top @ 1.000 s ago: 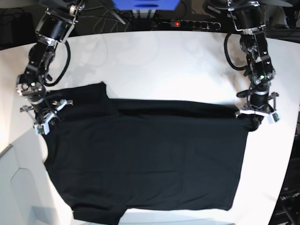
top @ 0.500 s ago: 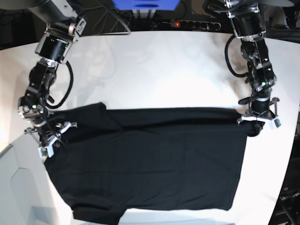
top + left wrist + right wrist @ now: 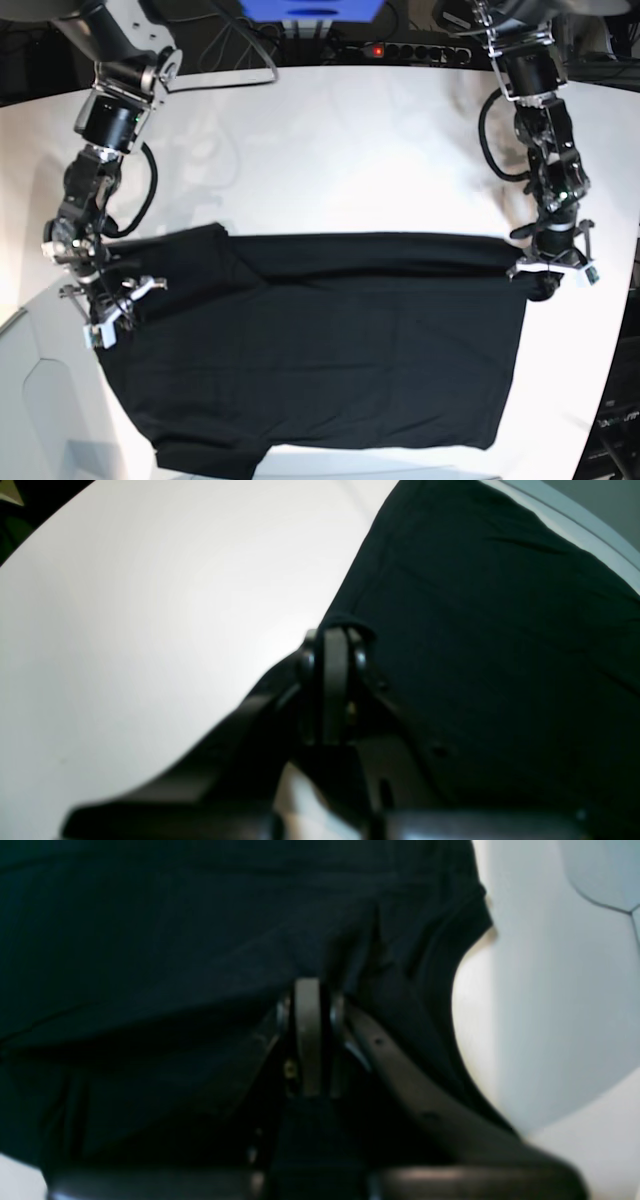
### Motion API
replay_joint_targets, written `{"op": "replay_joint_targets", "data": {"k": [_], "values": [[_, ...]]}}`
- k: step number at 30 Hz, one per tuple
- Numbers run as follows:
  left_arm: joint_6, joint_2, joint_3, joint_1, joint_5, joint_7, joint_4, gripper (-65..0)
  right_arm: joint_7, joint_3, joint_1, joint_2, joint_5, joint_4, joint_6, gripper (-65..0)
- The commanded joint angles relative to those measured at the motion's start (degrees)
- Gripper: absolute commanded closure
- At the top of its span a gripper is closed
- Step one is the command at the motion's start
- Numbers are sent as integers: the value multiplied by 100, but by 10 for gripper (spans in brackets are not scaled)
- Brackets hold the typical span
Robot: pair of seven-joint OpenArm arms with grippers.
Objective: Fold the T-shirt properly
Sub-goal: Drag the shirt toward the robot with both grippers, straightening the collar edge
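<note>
A black T-shirt lies flat on the white tabletop, its long axis running side to side, reaching the near edge. The left gripper pinches the shirt's far corner near one side edge; the right gripper pinches cloth by the sleeve at the other. The shirt's body spreads between them and toward the near edge.

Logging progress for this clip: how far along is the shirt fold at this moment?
Early. Done: the T-shirt lies spread on the white table, far edge doubled into a narrow band. In hand: the left tool and right tool are each shut on a far corner of the cloth. Left: the main lengthwise and crosswise folds; the shirt is full width.
</note>
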Motion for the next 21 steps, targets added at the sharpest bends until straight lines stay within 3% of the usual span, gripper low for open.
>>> {"op": "replay_joint_targets", "data": {"k": [1,15,17,21], "values": [[-3,-82,-3,-126,7,-164,97,0,155,1,209,57,71,24,119,0],[-3,-82,-30,-126,7,-164,97,0,129,-8,324,136,71,-302,119,0],[32,-91,-30,-170,7,-120,97,-50,85,-17,333,207,71,-302,119,-47],[5,-108,-30,-214,-1,-120,106,-270,146,-184,333,295,80,-240,119,-193]]}}
